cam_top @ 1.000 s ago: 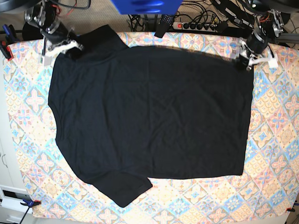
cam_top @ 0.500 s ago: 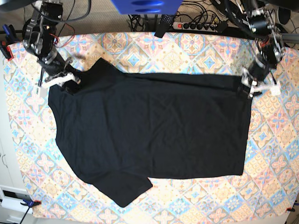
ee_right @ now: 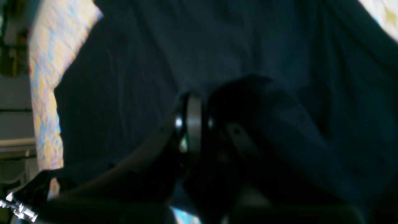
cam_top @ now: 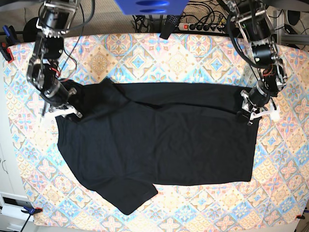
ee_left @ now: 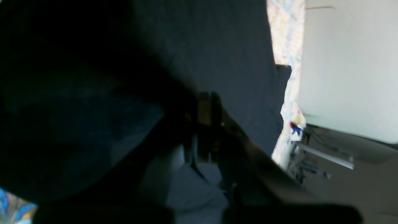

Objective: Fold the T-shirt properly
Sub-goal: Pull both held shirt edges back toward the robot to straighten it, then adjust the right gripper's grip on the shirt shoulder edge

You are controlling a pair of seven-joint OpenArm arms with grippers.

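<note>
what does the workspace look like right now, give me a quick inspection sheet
surface: table under a patterned cloth, bare along the far side.
job's things: black T-shirt, far edge folded toward the middle, near sleeve still spread out.
clutter: nothing seen on the cloth.
grippers: left gripper and right gripper each shut on a corner of the folded edge.
cables: power strip and wires beside the table.
surroundings: blue object at top, white cabinet beside the table.

T-shirt point(cam_top: 159, 140) on tablecloth point(cam_top: 193, 53) | right gripper point(cam_top: 63, 110) at its left edge | left gripper point(cam_top: 253, 112) at its right edge
</note>
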